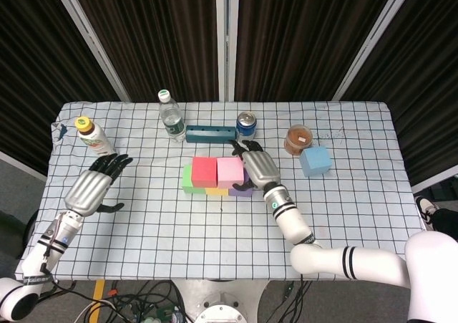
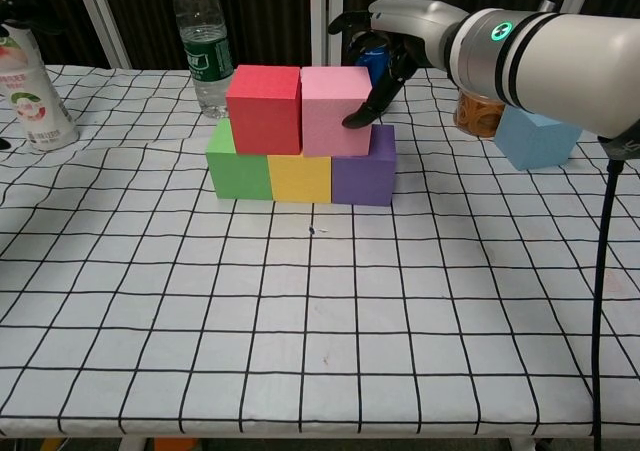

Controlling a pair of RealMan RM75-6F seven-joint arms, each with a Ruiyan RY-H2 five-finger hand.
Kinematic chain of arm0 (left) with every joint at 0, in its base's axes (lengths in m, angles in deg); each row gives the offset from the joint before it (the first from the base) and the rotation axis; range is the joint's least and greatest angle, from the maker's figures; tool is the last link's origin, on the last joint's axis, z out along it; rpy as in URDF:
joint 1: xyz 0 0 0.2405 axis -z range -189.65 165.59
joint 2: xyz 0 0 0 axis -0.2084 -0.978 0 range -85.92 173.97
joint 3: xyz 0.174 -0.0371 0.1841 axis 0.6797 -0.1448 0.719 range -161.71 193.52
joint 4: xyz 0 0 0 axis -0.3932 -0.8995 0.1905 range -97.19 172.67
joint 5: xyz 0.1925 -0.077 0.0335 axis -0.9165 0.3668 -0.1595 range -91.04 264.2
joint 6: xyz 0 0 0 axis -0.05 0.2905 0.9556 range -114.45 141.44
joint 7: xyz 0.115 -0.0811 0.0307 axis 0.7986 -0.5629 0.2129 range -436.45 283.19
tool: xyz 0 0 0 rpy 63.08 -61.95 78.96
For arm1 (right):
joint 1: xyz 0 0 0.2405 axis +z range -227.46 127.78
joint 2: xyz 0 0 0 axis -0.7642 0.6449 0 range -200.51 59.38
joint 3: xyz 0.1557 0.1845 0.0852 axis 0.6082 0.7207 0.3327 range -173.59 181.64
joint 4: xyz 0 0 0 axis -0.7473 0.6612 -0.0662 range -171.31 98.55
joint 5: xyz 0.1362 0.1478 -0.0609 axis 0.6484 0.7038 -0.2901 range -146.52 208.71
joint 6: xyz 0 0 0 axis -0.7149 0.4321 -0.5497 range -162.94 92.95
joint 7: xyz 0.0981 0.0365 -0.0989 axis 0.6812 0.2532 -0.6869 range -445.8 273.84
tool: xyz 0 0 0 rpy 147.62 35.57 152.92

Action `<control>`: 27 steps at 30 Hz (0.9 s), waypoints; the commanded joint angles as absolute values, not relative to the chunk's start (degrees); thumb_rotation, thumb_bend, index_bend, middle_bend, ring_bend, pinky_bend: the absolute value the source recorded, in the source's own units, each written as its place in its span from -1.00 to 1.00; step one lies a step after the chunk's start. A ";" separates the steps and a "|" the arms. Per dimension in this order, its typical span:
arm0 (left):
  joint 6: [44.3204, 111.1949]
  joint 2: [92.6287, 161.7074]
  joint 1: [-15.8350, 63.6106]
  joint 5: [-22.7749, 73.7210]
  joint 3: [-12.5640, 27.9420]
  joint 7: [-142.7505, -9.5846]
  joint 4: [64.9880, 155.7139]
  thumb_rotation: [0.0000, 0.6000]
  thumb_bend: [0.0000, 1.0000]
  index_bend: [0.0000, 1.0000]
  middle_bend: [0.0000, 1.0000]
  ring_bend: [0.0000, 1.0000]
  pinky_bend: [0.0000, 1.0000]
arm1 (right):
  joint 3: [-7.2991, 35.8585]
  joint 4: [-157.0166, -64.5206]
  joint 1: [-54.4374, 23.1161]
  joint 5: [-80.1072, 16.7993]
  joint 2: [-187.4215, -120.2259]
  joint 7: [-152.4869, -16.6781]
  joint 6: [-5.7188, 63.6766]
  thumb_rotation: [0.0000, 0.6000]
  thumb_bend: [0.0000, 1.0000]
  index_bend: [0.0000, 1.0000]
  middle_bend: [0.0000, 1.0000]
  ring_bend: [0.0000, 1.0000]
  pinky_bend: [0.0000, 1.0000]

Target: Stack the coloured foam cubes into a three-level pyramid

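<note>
Fingers (image 2: 362, 116) of the right hand (image 2: 385, 46) curl down over the pink cube (image 2: 335, 110), the thumb tip at its front face; whether they clamp it or only nudge it I cannot tell. Pink sits beside the red cube (image 2: 264, 107), both atop the green (image 2: 238, 168), yellow (image 2: 300, 178) and purple (image 2: 362, 176) row at frame centre. To finish this step well, press pink flush against red, then lift the fingers straight off so the foam does not drag. Next, the blue cube (image 2: 535, 137), at right on the desk (image 2: 320, 311), probably tops the pyramid. At lower left in the head view, the left hand (image 1: 91, 187) rests with fingers spread, holding nothing.
</note>
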State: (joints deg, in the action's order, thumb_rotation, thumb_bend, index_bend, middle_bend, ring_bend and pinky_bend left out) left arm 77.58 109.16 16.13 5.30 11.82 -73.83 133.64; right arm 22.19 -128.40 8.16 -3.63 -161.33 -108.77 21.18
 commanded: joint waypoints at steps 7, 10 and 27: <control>77.64 109.13 15.91 5.13 11.97 -74.22 133.42 1.00 -0.74 -0.87 -0.92 -0.96 -0.82 | 22.30 -128.33 8.65 -3.70 -162.18 -109.16 21.34 1.00 -0.80 -1.00 -0.53 -0.91 -1.00; 77.69 109.11 15.81 5.05 12.02 -74.41 133.31 1.00 -0.74 -0.87 -0.92 -0.96 -0.82 | 22.47 -128.06 8.84 -3.67 -162.52 -109.32 21.55 1.00 -0.80 -1.00 -0.53 -0.91 -1.00; 77.70 109.00 15.59 4.82 12.09 -74.93 132.94 1.00 -0.74 -0.87 -0.92 -0.96 -0.82 | 22.37 -129.37 8.36 -4.24 -161.92 -109.51 22.25 1.00 -0.80 -1.00 -0.53 -0.91 -1.00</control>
State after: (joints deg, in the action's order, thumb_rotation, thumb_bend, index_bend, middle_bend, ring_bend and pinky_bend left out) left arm 77.70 109.01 15.59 4.82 12.09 -74.93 132.94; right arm 22.56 -128.46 8.85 -3.73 -162.51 -109.75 21.89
